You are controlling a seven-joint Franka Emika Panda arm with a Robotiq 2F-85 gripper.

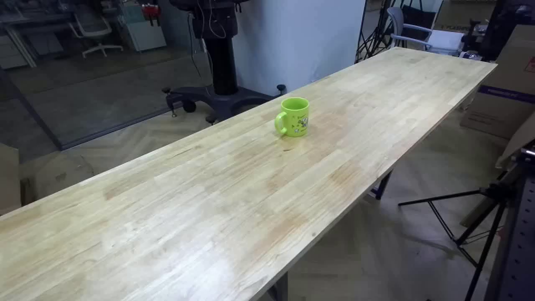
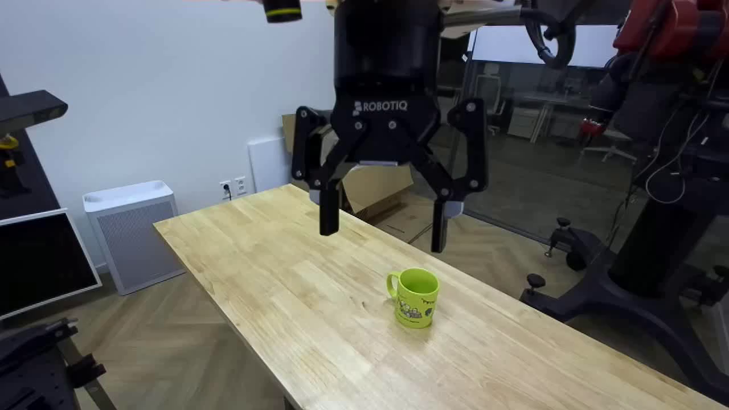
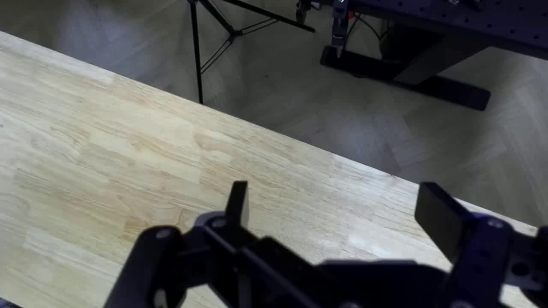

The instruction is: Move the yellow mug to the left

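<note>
In an exterior view, a white-framed black rectangular panel (image 2: 42,265) is appearing far to the left of the black, two-fingered Robotiq gripper (image 2: 384,236), and a white, grey-fronted, box-shaped appliance (image 2: 136,239) is standing nearer on that side. A brown cardboard box (image 2: 377,187) is showing behind the gripper. The gripper is hanging above a long, pale wooden table (image 2: 307,296), its fingers standing wide apart. A small, glossy yellow-green mug (image 2: 417,306) is standing upright on the table, lower than the fingertips and apart from both, its side handle pointing left in this view. To the gripper's right, a black, column-shaped stand (image 2: 655,253) is resting on splayed feet. In the wrist view, the fingers (image 3: 439,222) are showing along the bottom, standing wide apart, with the table lying beneath them.
</note>
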